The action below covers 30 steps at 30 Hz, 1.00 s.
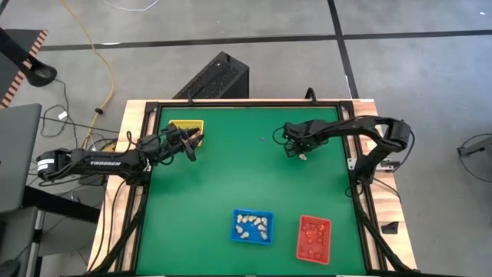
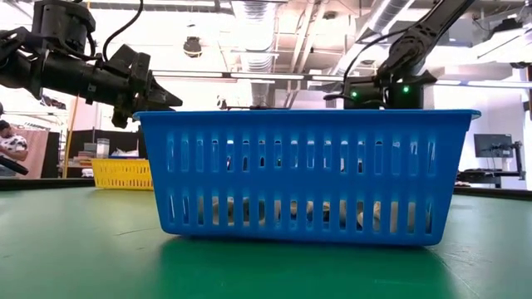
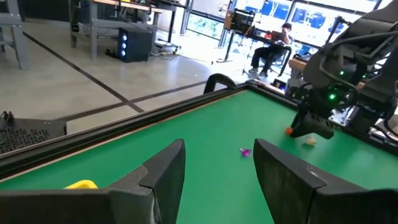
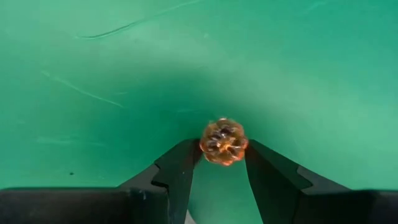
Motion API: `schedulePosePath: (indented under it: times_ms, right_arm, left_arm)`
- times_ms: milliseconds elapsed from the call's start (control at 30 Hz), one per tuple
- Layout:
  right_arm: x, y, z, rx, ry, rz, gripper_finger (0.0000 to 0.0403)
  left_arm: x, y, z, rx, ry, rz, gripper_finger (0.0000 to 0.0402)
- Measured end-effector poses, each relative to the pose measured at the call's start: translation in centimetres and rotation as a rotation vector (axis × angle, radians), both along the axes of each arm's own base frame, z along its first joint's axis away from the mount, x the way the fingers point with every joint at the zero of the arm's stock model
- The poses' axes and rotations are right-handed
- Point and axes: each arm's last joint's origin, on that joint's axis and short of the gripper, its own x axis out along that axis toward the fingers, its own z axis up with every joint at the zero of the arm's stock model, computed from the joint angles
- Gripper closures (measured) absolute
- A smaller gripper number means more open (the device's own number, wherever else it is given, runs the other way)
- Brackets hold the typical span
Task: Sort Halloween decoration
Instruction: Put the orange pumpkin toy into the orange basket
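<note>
Right wrist view: the right gripper [image 4: 222, 163] clamps its jaws on a small orange pumpkin-shaped trinket [image 4: 224, 142] at their tips, above the green table [image 4: 93, 62]. Next, probably, carriage to the red plastic tray [image 1: 314, 238]. The left gripper [image 3: 217, 171] hovers, jaws apart and empty; its yellow tray [image 1: 187, 126] contents stay hidden.

The table [image 1: 231, 177] is a plain deep green with a black frame and a pale wood rim, and on it stand a yellow tray [image 1: 186, 128], a blue tray [image 1: 252, 226] with slotted walls holding whitish-cream trinkets [image 1: 252, 225], and a red tray [image 1: 314, 238] holding orange-red trinkets [image 1: 314, 235]. Between the dark fingers of the black right gripper [image 4: 222, 163] sits a glossy orange, ribbed trinket [image 4: 224, 141]; a small purple trinket [image 3: 245, 152] and a cream one [image 3: 309, 141] lie on the green, and the left gripper [image 3: 217, 174] is dark grey-black
</note>
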Motion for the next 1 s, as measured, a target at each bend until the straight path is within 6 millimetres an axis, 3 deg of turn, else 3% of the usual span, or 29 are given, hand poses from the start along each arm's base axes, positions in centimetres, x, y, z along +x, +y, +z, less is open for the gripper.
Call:
schedulePosePath:
  times_ms: [233,633,833,1000]
  right_arm:
    - [0.3,-0.2,-0.5,-0.001,0.008,0.030,0.0226]
    - [0.1,0.4,1.2,-0.018,-0.066,0.072,0.0273]
    - [0.5,2.8,3.0,0.029,-0.176,0.160,0.0279]
    - [0.8,7.3,5.1,0.128,-0.311,0.272,0.0279]
  left_arm:
    - [0.0,0.0,0.0,0.000,0.000,0.000,0.0223]
    - [0.0,0.0,0.0,0.000,0.000,0.000,0.0223]
    - [0.0,0.0,0.0,0.000,0.000,0.000,0.0223]
    - [0.0,0.0,0.0,0.000,0.000,-0.003,0.0223]
